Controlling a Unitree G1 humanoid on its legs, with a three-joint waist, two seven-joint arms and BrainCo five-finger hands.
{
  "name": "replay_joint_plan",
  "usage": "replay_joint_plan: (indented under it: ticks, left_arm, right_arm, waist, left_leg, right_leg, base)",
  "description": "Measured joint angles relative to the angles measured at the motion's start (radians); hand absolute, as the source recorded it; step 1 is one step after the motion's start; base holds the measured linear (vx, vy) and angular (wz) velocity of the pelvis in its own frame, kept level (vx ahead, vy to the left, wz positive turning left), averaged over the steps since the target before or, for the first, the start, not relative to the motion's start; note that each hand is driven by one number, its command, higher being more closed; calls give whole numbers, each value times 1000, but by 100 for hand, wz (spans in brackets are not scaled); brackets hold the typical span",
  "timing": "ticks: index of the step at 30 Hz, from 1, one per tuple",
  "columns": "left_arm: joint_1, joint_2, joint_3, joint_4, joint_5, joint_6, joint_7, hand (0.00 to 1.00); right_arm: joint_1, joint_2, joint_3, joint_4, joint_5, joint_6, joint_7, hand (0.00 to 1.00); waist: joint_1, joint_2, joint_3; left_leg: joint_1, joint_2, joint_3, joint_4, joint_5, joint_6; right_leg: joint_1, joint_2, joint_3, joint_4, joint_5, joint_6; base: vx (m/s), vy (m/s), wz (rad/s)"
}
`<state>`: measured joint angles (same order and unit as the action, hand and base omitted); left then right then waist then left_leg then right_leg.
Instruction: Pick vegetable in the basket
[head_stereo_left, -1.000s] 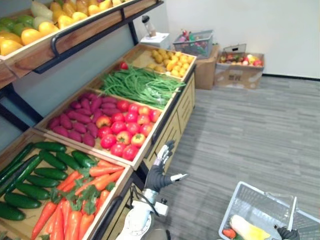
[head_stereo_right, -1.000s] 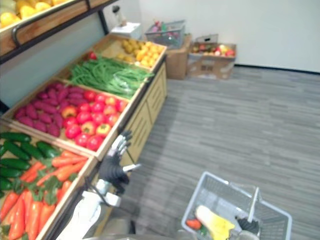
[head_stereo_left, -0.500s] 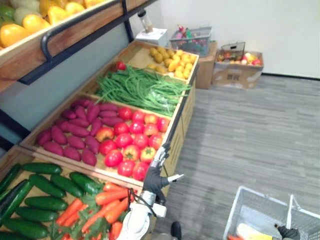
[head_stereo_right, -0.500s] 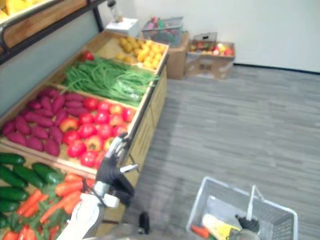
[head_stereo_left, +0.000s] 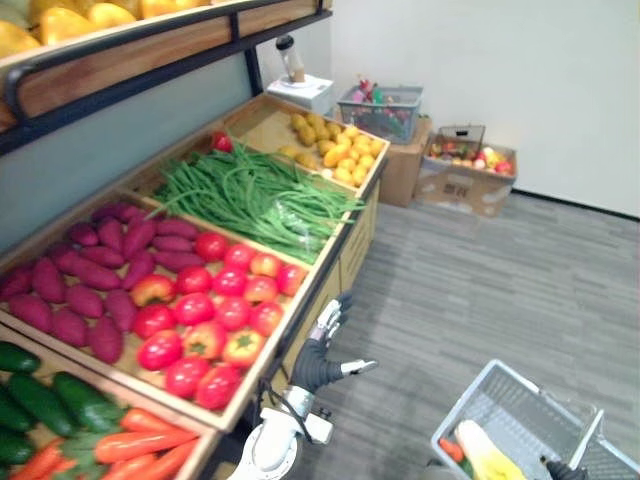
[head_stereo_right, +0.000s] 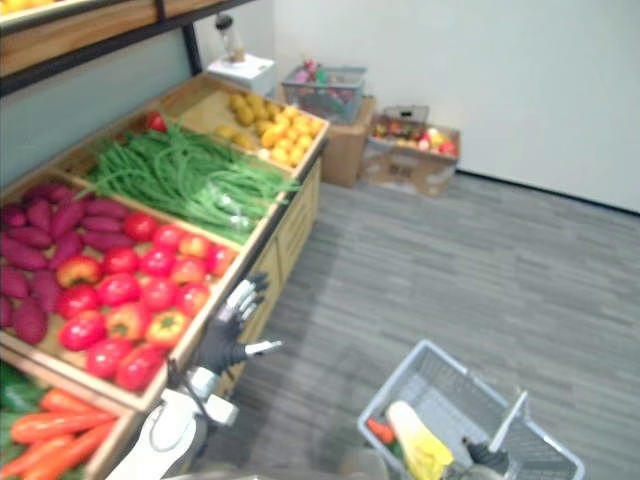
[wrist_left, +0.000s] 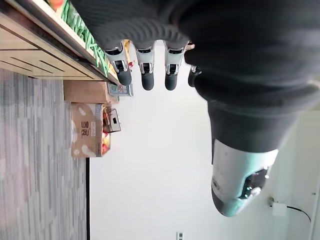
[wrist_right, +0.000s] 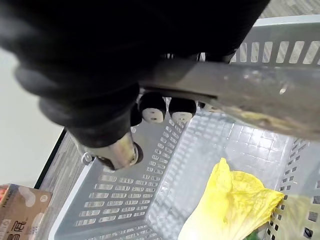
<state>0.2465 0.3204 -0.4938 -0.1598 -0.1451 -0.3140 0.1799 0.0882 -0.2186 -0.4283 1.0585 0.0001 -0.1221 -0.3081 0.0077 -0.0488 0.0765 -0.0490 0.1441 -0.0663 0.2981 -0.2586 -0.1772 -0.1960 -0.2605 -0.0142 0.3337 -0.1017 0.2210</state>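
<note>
Left hand (head_stereo_left: 312, 365) free by the tomatoes (head_stereo_left: 200, 318); right hand (wrist_right: 100, 50) carrying the basket (head_stereo_right: 420, 352)
The left fingers (head_stereo_left: 328, 322) are straight, spread and empty. The tomatoes lie just left of them in the wooden crate (head_stereo_left: 262, 372), nearer this hand. The right fingers (wrist_right: 152, 107) curl round the handle (wrist_right: 250, 97), with a yellow cabbage (wrist_right: 232, 202) in the basket below.

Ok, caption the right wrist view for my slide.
Right hand curled round the handle of a grey basket holding a yellow leafy vegetable.
</note>
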Motion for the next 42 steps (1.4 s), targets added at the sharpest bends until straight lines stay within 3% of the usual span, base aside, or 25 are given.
replay_joint_plan:
  ticks: [1,2,4,5,7,9,11,14,17,24,27,34,37,40,41,42]
  left_arm:
    - [4,-44,-12,11,2,10,6,0]
    - [-5,-58,-18,7,11,10,6,0]
    - [-30,-67,-19,8,10,11,9,0]
    - [-49,-70,-19,9,10,10,9,0]
    - [-50,-81,-18,9,8,11,9,0]
    - [-39,-81,-17,9,8,10,8,0]
    - [-25,-81,-7,9,9,10,8,0]
    - [-6,-82,-3,20,8,12,7,0]
    - [-3,-85,4,92,9,13,-3,0]
    - [18,-81,95,395,74,64,-20,0]
    - [25,-79,127,476,99,77,-20,0]
    - [7,-72,123,488,128,77,-22,0]
    - [-29,-46,60,478,129,74,-30,0]
    - [-43,-21,26,432,128,72,-34,0]
    - [-40,-14,23,404,126,70,-36,0]
    - [-49,-11,27,393,124,59,-35,0]
  right_arm:
    - [-9,-28,-8,6,0,8,-2,100]
    - [-20,-38,-13,10,-1,15,-3,100]
    - [-21,-39,-15,12,-1,16,0,100]
    - [-16,-42,-15,10,-1,15,-1,100]
    - [-8,-59,-13,9,-1,15,-1,100]
    - [-9,-80,-7,5,-2,11,-1,100]
    - [-26,-90,-7,6,-2,10,-1,100]
    - [-25,-87,-19,10,-3,11,-1,100]
    - [-20,-86,-53,15,-2,13,-2,100]
    - [17,-28,-68,17,-1,22,-2,100]
    - [31,-14,-63,17,-2,24,-2,100]
    - [26,-1,-63,16,0,25,0,100]
    - [10,13,-47,4,-1,23,1,100]
    - [17,33,9,-59,-7,24,1,100]
    - [7,38,20,-71,-22,21,0,100]
    - [6,39,25,-72,-23,17,0,100]
  waist:
    - [2,54,-6]
    - [9,76,-7]
    - [-1,71,-5]
    - [-5,65,-3]
    - [-2,65,-3]
    - [3,66,-4]
    - [5,75,-1]
    - [-2,80,0]
    - [-8,108,-2]
    - [-12,113,-5]
    - [-13,108,-6]
    - [-32,91,-3]
    - [-34,64,-2]
    - [-59,27,13]
    - [-64,51,12]
    - [-65,32,25]
  left_leg:
    - [0,57,-25,-12,26,-24]
    - [-14,87,-34,-15,85,-9]
    - [-67,91,-9,6,193,85]
    - [-84,100,68,12,252,123]
    - [-88,103,175,39,231,93]
    - [-66,38,175,32,201,61]
    - [-34,3,152,-27,200,63]
    - [36,10,136,-151,196,70]
    - [53,8,135,-213,183,74]
    - [52,-19,141,-251,180,81]
    - [71,-27,161,-266,192,84]
    - [141,-31,250,-284,172,89]
    - [161,-35,360,-268,142,96]
    - [135,-26,474,-199,98,120]
    - [119,-1,527,-190,95,127]
    - [118,7,565,-186,94,127]
  right_leg:
    - [3,56,-44,38,-32,-41]
    - [-12,78,-74,87,-63,-76]
    - [-3,66,-142,102,-81,-106]
    - [25,56,-201,84,-92,-125]
    - [63,66,-241,50,-95,-142]
    - [101,95,-263,-20,-86,-156]
    - [104,130,-268,-47,-75,-173]
    - [115,160,-283,-57,-74,-176]
    - [113,163,-294,-69,-70,-163]
    - [137,151,-272,-164,-16,-137]
    - [149,150,-255,-194,15,-137]
    - [137,154,-164,-146,18,-142]
    - [81,168,-52,-106,22,-135]
    - [34,189,31,-136,96,-119]
    - [40,200,35,-197,147,-124]
    - [6,178,-63,-45,73,-183]
  base:
    - [278,-646,44]
    - [249,-623,67]
    - [126,-456,92]
    - [86,-461,116]
    - [62,-448,86]
    - [0,-268,34]
    - [-32,-211,9]
    - [-44,-69,11]
    - [-67,72,11]
    - [-39,108,-1]
    - [89,63,-13]
    - [92,47,-37]
    - [-30,67,-111]
    - [-133,51,-121]
    - [-208,32,-100]
    - [-211,25,-92]
